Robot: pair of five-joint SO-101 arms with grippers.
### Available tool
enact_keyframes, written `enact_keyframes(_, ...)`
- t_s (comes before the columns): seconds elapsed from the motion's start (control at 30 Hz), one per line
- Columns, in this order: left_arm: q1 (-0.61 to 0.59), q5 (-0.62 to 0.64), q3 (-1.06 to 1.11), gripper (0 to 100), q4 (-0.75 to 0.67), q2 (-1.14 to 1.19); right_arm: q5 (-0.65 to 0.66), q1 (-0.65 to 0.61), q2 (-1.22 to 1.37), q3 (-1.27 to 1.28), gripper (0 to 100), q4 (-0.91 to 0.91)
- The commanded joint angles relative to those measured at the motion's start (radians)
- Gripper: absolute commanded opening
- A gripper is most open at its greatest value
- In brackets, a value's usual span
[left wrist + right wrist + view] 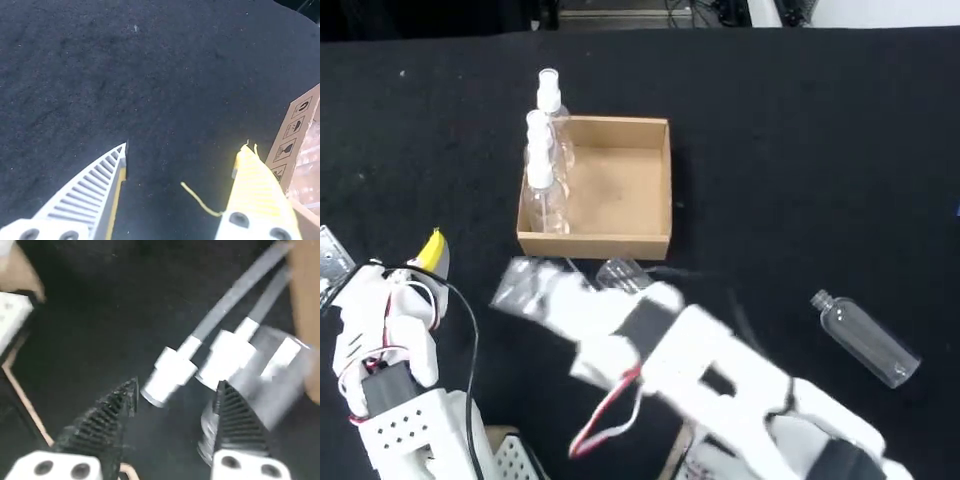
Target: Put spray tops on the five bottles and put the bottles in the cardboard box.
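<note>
The cardboard box (pixel 620 240) sits mid-table, with three capped clear bottles (pixel 546 195) standing along its left inner wall. An uncapped bottle (pixel 867 340) lies far to the right. Another clear bottle (pixel 620 272) lies just in front of the box. My right gripper (pixel 520 287) hovers there, blurred. In the right wrist view it (pixel 177 386) is open above two loose white spray tops (pixel 170 374) (pixel 226 361) beside a clear bottle (pixel 280 390). My left gripper (pixel 184 147) is open over bare cloth, left of the box (pixel 297 131); its yellow fingertip (pixel 435 250) shows from above.
A black cloth covers the table. Free room lies behind and to the right of the box. The left arm's body (pixel 385 360) fills the near-left corner, and a small cardboard piece (pixel 20 385) lies close to the right arm.
</note>
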Motion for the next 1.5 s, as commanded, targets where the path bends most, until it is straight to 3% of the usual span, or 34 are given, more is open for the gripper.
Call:
enact_keyframes(0.0,-0.012,0.005,-0.004,32,-0.023,-0.012,0.112,0.33,-0.087,-0.097,19.9,0.153)
enact_keyframes(0.13,-0.01,0.005,-0.004,32,-0.023,-0.012,0.434,0.715,-0.073,-0.131,21.4,0.301)
enact_keyframes(0.27,-0.007,0.005,-0.004,32,-0.023,-0.012,0.758,1.068,-0.031,-0.137,27.0,0.316)
enact_keyframes(0.47,-0.004,0.008,-0.002,32,-0.026,-0.012,0.976,1.398,0.058,-0.217,29.9,0.19)
enact_keyframes(1.07,-0.004,0.009,0.013,32,-0.028,-0.012,1.352,1.665,0.533,-0.447,30.2,0.129)
enact_keyframes(1.47,-0.004,0.006,0.012,32,-0.028,-0.012,1.356,1.709,0.555,-0.417,35.4,0.115)
